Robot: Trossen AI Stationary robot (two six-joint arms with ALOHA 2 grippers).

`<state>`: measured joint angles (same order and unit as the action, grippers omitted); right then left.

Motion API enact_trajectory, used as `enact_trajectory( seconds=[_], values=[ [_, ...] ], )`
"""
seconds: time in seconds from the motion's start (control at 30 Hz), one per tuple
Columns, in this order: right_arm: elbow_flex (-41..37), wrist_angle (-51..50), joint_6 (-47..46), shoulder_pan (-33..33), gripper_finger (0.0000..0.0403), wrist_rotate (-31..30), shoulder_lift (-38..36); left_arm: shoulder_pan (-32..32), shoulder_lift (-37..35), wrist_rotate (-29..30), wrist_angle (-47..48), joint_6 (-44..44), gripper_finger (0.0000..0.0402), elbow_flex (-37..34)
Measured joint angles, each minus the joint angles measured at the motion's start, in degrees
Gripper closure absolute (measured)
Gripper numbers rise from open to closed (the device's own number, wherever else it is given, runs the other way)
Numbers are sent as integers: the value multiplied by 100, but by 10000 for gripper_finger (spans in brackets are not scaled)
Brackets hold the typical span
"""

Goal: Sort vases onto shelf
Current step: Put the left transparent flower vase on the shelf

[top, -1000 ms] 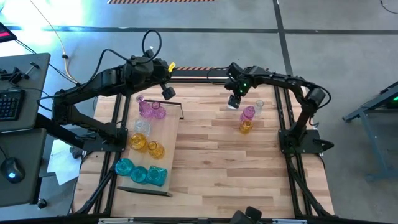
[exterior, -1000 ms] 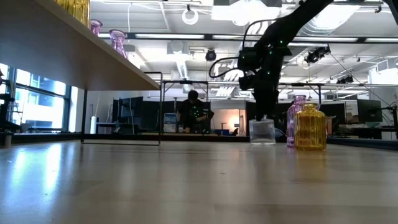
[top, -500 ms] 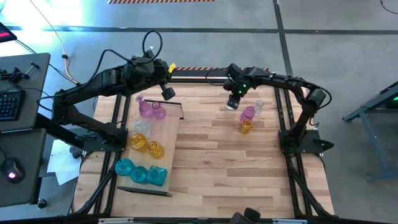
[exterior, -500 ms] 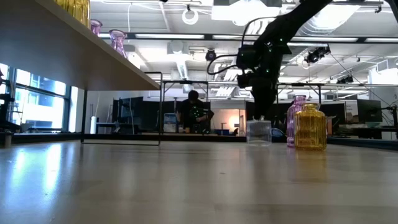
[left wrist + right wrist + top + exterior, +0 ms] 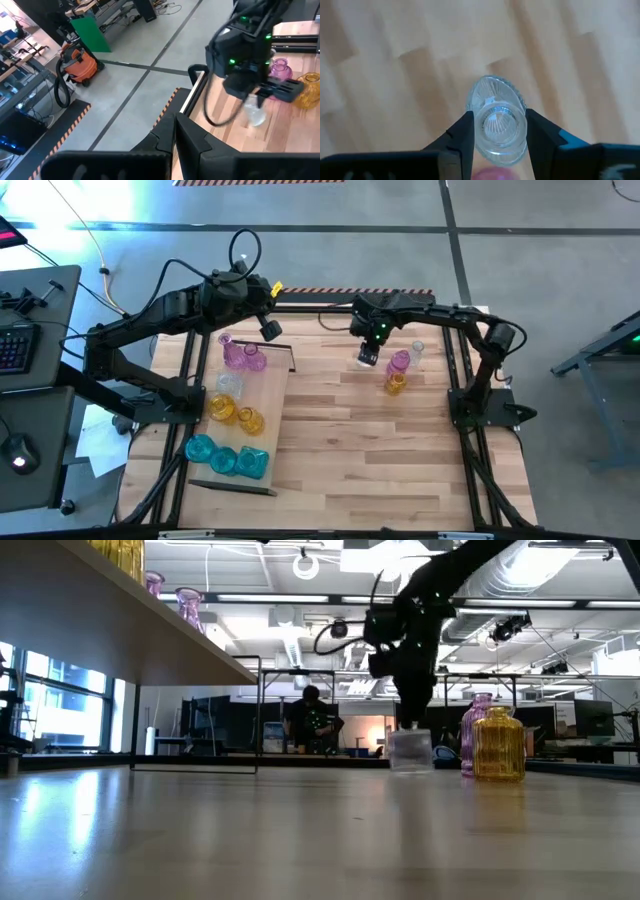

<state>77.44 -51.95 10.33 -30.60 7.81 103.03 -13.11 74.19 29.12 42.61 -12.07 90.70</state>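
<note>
— So what could slip? The right gripper (image 5: 495,131) pinches a small clear ribbed glass vase (image 5: 497,125) by its neck, just over the butcher-block tabletop (image 5: 340,440); smooth glass might twist free.

— Agreed. The left gripper (image 5: 270,330), pressed together, hangs near the light-wood shelf (image 5: 275,395). Beyond lies an open workshop.

Both arms are matt black with looping black cables; the right arm (image 5: 440,310) shows a small green light.
</note>
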Motion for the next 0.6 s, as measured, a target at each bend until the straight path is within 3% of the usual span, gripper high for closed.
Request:
enact_trajectory(
  seconds=[0.4, 0.6],
  values=[
    [2115, -717, -171, 1082, 291, 274, -48, -1, 0, 47, 0, 5, 396, 0],
    [3141, -828, -192, 1665, 291, 529, -51, -2, -298, 530, 156, 155, 396, 4]
  ],
)
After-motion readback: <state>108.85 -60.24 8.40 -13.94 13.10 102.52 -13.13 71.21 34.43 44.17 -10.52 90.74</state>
